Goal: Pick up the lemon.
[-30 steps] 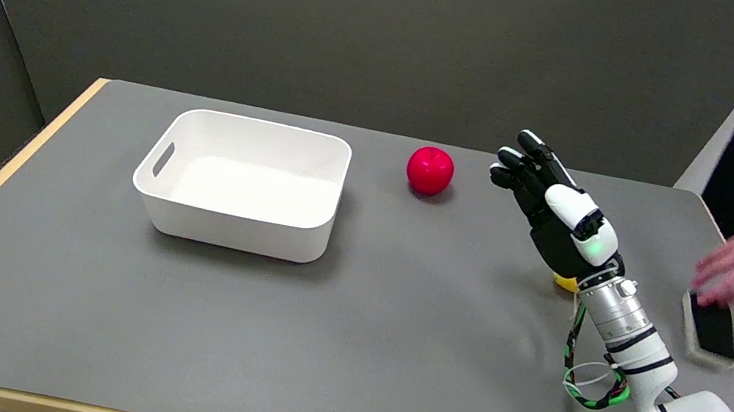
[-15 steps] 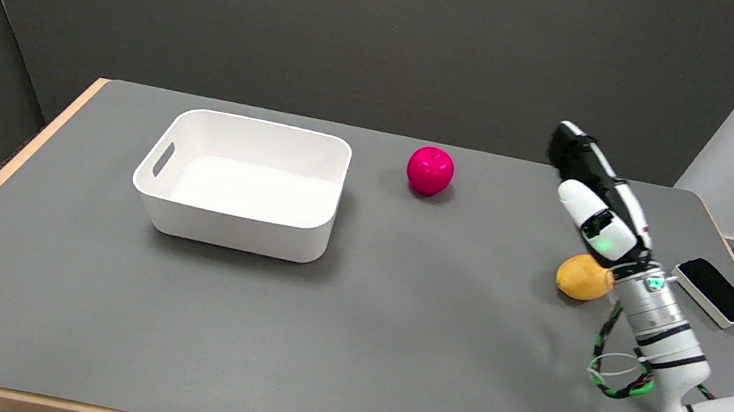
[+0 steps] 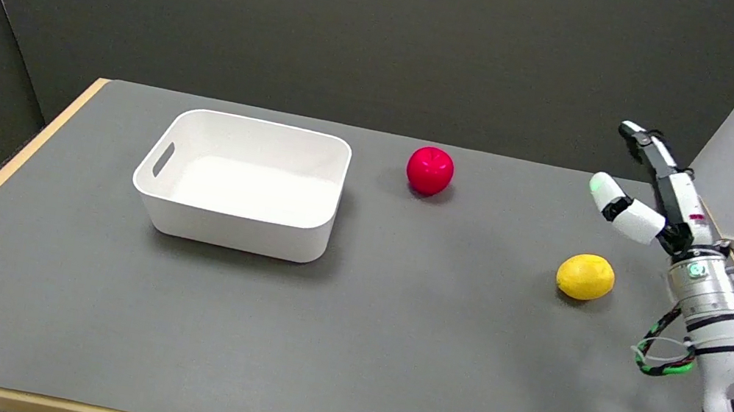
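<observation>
The lemon (image 3: 585, 276) is found lying on its side on the grey table (image 3: 391, 329), toward the right edge, untouched and with nothing close around it, so that it can be approached from above or from either side. The right hand (image 3: 652, 198) is held in the air beyond and to the right of the fruit, well apart from it, with its fingers (image 3: 649, 145) stretched out and spread and nothing held between them; it is judged to be released in readiness for a grasp not yet begun. The hand is raised clear of the tabletop, presumably so that it can be carried over the lemon without knocking it. A red apple (image 3: 430, 169) is set farther back, near the middle of the table, apart from both lemon and hand. A white bin (image 3: 237, 222) with a cut-out handle is placed to the left, well away from the fruit; its interior is seen to hold nothing.
</observation>
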